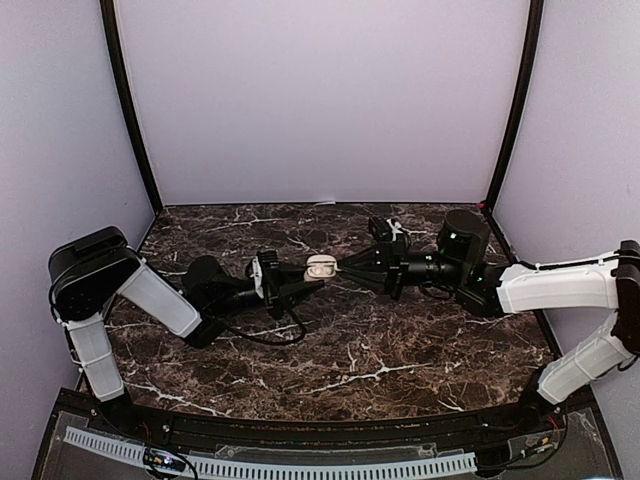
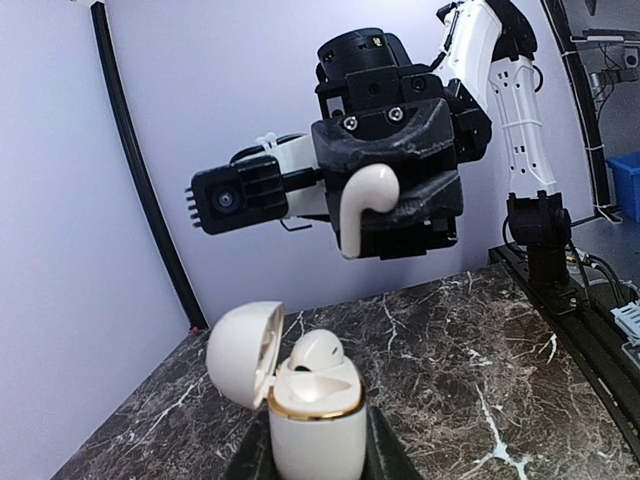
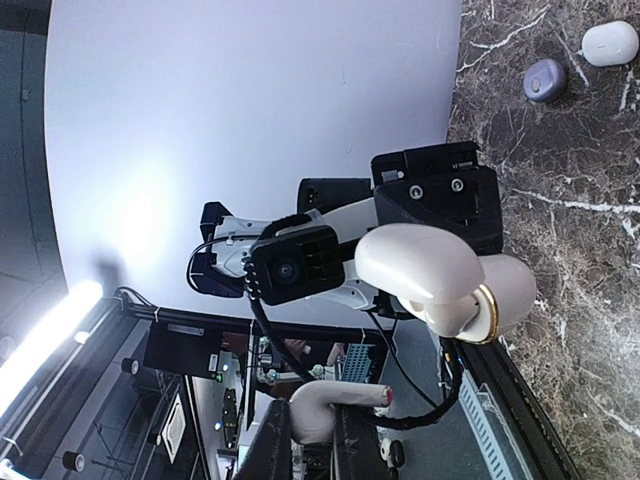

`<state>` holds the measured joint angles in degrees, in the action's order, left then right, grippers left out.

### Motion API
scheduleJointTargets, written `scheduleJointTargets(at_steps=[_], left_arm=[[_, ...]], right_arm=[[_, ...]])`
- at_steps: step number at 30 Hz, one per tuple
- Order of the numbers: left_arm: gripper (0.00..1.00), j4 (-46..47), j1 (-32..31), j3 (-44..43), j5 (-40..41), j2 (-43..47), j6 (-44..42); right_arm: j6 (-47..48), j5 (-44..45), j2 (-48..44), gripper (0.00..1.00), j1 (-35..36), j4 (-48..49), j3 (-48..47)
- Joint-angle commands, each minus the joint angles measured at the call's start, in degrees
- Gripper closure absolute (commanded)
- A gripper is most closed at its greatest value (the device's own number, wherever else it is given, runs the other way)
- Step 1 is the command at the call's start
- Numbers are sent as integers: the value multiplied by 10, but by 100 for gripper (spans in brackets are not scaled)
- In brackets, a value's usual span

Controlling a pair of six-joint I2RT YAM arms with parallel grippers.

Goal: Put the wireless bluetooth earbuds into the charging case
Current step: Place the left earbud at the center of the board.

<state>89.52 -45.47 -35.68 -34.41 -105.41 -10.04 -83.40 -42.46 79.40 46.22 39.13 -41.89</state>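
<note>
My left gripper (image 2: 318, 445) is shut on the body of a white charging case (image 2: 318, 425) with a gold rim, held upright above the table. Its lid (image 2: 240, 352) hangs open to the left, and one white earbud (image 2: 320, 352) sits in a slot. My right gripper (image 3: 312, 418) is shut on a second white earbud (image 3: 330, 405), stem pointing sideways. In the left wrist view that earbud (image 2: 365, 205) hangs above and just behind the open case. From the top, the case (image 1: 320, 267) sits between the left gripper (image 1: 300, 280) and the right gripper (image 1: 352, 268).
A lavender rounded piece (image 3: 544, 80) and a white one (image 3: 609, 43) lie on the marble table (image 1: 380, 350) behind the left arm. Pale walls close in the back and both sides. A cable loops under the left wrist (image 1: 270, 335).
</note>
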Motion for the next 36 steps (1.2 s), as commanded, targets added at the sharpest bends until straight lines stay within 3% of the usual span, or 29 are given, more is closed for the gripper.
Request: scheduleJointTargets(at_steps=[1,15,25,32,36], left_arm=[[96,13,-1,-21,9,-8,-12],[96,19,-17,-58,17,-38,-15],[96,24,-33,-61,34,-44,-20],[96,69,-4,-18,68,-26,45],[96,69,22,45,93,8,46]], right_arm=[[-88,-6,22,98,6,137,22],[-204,11,96,99,20,318,42],[-208,34,118,99,21,352,44],[-166,45,95,99,11,312,75],[-79,49,67,99,1,203,113]])
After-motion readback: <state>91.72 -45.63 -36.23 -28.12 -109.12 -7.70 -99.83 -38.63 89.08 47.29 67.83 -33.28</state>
